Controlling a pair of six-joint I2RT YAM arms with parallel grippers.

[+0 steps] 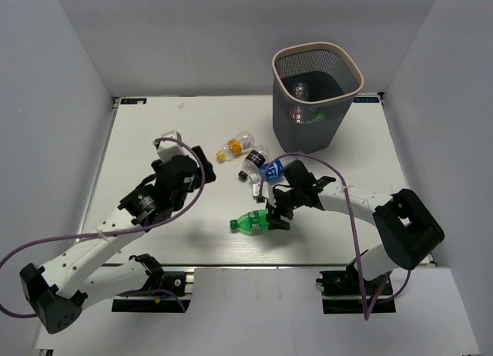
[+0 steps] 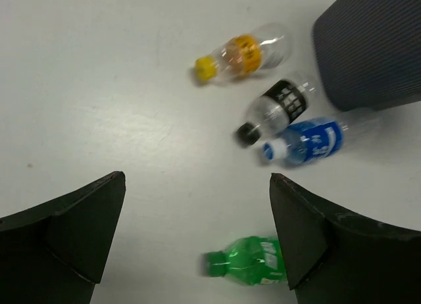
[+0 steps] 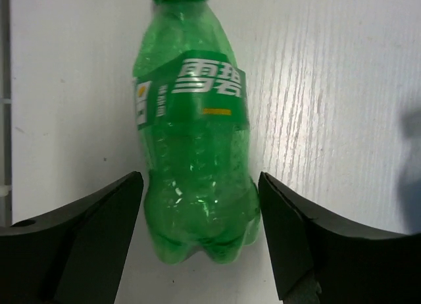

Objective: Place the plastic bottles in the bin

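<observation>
A green bottle [image 1: 249,223] lies on its side on the white table, cap to the left. My right gripper [image 1: 276,214] is open and straddles its base. In the right wrist view the bottle [image 3: 194,146] lies between the fingers [image 3: 99,225], with a small gap on each side. My left gripper [image 1: 197,168] is open and empty, hovering left of the bottles. A yellow-capped bottle [image 1: 235,146], a black-labelled bottle [image 1: 253,162] and a blue-labelled bottle [image 1: 272,171] lie near the bin [image 1: 347,63], a dark mesh basket holding other bottles.
In the left wrist view the yellow-capped bottle [image 2: 243,54], black-labelled bottle [image 2: 276,110], blue-labelled bottle [image 2: 306,141], green bottle [image 2: 250,259] and bin wall [image 2: 371,47] show ahead of the open left gripper [image 2: 197,212]. Walls close in the table.
</observation>
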